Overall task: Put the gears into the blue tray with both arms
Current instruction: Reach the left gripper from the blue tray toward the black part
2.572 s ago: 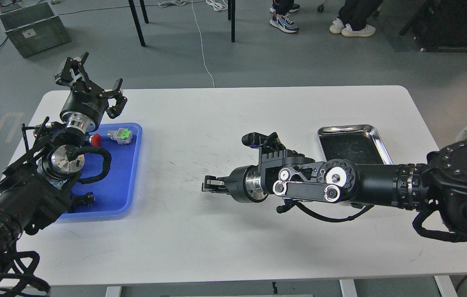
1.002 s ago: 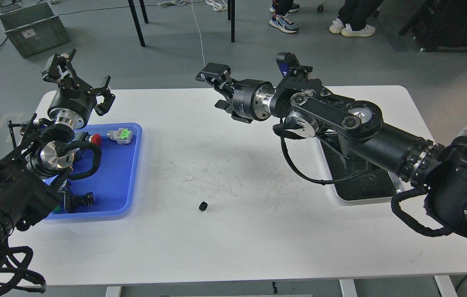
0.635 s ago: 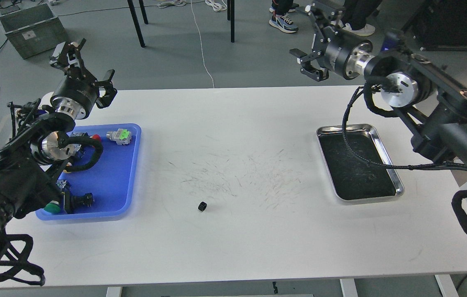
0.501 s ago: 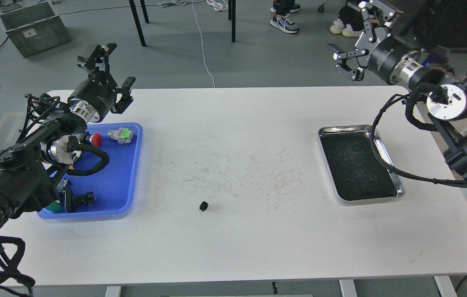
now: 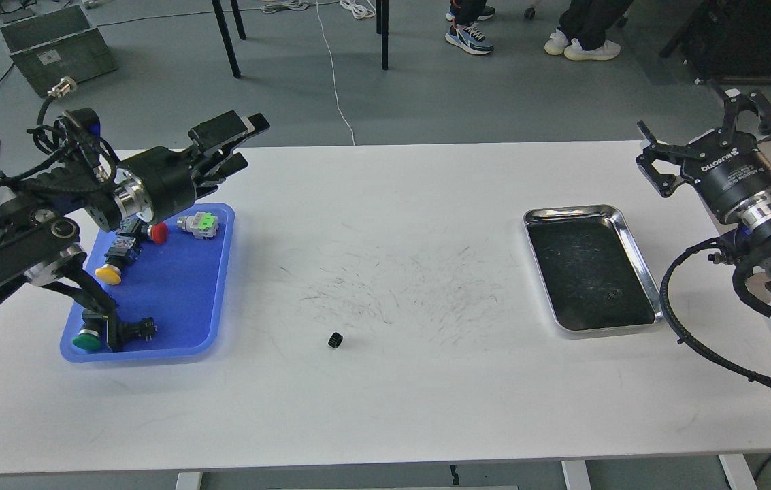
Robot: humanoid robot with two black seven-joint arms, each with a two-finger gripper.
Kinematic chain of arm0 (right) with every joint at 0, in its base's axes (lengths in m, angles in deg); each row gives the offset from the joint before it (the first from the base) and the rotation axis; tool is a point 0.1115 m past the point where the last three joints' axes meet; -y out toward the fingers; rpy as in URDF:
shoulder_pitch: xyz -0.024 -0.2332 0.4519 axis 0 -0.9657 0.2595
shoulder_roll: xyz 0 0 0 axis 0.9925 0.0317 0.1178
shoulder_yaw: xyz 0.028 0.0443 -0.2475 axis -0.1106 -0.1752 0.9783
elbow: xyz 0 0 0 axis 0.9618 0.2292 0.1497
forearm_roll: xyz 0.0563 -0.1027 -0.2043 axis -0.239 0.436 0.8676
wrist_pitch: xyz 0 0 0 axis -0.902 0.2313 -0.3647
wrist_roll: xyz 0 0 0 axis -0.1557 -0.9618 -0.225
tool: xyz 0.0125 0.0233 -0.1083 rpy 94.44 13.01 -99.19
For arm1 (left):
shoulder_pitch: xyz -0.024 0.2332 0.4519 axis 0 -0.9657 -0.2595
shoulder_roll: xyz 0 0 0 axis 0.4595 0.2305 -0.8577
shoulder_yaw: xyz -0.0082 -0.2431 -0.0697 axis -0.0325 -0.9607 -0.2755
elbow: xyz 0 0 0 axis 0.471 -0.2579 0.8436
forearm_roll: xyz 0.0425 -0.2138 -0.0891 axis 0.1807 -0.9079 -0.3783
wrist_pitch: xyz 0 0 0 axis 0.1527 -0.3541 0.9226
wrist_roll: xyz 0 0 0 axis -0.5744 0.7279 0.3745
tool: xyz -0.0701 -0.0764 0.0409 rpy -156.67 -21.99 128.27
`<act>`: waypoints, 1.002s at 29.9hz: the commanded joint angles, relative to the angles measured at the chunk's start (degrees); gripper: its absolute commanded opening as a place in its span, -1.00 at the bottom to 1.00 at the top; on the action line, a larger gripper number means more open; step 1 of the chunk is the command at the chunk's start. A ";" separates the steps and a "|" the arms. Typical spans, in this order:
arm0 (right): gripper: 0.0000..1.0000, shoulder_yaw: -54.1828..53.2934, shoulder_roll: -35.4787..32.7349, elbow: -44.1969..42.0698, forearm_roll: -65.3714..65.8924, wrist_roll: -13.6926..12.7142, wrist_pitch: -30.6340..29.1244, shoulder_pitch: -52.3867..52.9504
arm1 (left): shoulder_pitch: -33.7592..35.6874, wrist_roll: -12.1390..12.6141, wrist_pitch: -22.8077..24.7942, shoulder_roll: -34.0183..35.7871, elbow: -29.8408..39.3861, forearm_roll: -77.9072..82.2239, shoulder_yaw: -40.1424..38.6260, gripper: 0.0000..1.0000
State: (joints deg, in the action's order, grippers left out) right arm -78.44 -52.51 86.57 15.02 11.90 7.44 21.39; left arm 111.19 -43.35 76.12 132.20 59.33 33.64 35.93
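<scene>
One small black gear (image 5: 335,340) lies on the white table (image 5: 426,408), in front of centre and to the right of the blue tray (image 5: 181,299). No gripper touches it. My left gripper (image 5: 249,141) hangs above the tray's far right corner, pointing right, open with nothing between its fingers. At the table's far right edge my right gripper (image 5: 705,133) is held high, fingers spread open and empty, beyond the steel tray (image 5: 572,211). Both are far from the gear.
The blue tray holds a red-capped button (image 5: 158,233), a grey part with green top (image 5: 199,223), a yellow-capped button (image 5: 109,274), a green-capped one (image 5: 87,340) and a black part (image 5: 137,330). The steel tray's inside is black. Chair legs and people's feet stand beyond the table.
My right arm has drawn back from table centre to the far right edge, leaving the gear lying on the table. My left gripper has swung right and now points sideways over the tray's far corner.
</scene>
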 commanded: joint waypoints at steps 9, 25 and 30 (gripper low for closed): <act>0.98 0.72 -0.29 -0.72 0.30 0.01 -0.18 -1.41 | -2.14 8.85 -4.53 0.01 15.08 36.92 9.79 0.97; 0.98 3.80 0.33 -4.85 0.47 0.01 -0.18 -3.53 | -11.10 25.21 -4.44 -11.86 12.54 59.00 13.13 0.79; 0.98 3.63 0.06 -4.59 0.47 0.01 -0.18 -3.53 | -12.34 25.39 -4.44 -12.74 11.82 60.33 13.13 0.65</act>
State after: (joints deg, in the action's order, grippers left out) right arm -74.68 -52.21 81.74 15.50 11.91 7.26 17.88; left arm 99.60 -18.11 71.69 119.85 71.43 93.49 49.10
